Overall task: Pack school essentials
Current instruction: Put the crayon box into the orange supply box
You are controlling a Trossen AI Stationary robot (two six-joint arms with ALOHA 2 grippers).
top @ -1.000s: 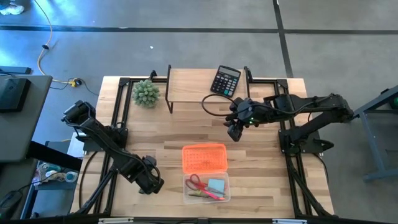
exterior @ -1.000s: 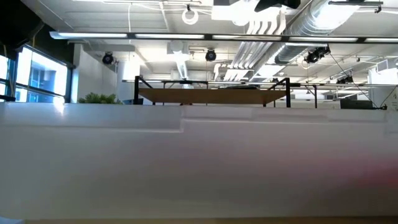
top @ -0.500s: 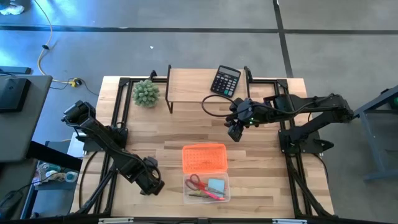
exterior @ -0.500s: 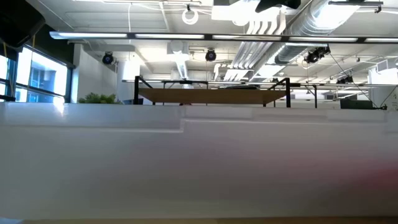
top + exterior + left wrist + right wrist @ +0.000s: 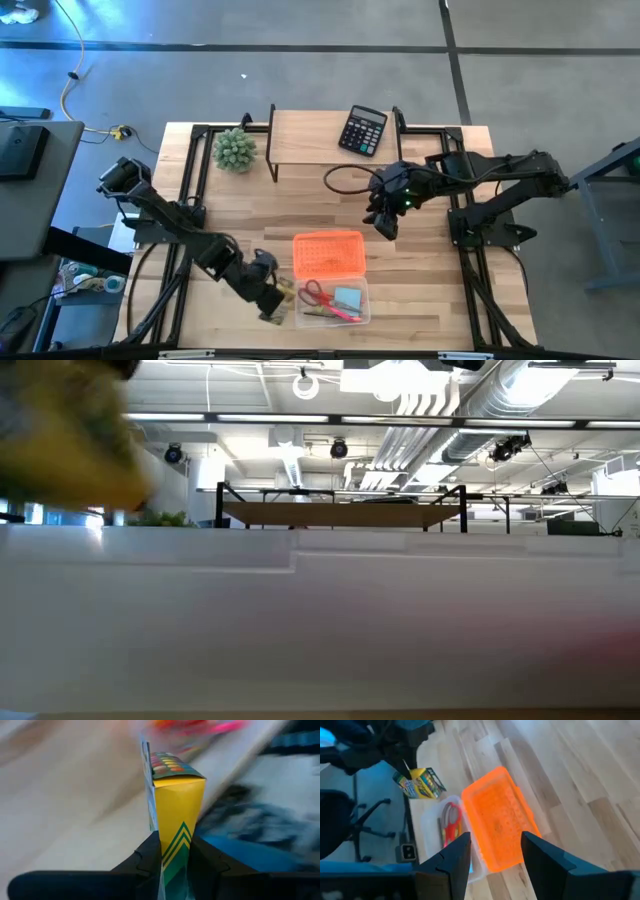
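Left end effector [image 5: 175,857]: clamped on yellow-green crayon box [image 5: 176,800], just beside clear case [image 5: 334,302]; print unreadable.
Clear case: near surface [image 5: 420,280] edge, held red-handled scissors [image 5: 316,293], note pad [image 5: 348,298].
Orange lid [image 5: 328,252]: touching case.
Right end effector [image 5: 492,852]: parted, empty, above lid.

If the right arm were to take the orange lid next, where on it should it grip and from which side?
Probably across the orange lid's short width, near the middle of its long edges, coming straight down from above. It lies flat on the wood table, hinged open beside the clear case, so only its rims offer purchase. The right end effector hangs open just beyond its far edge; the left end effector holds the yellow crayon box.
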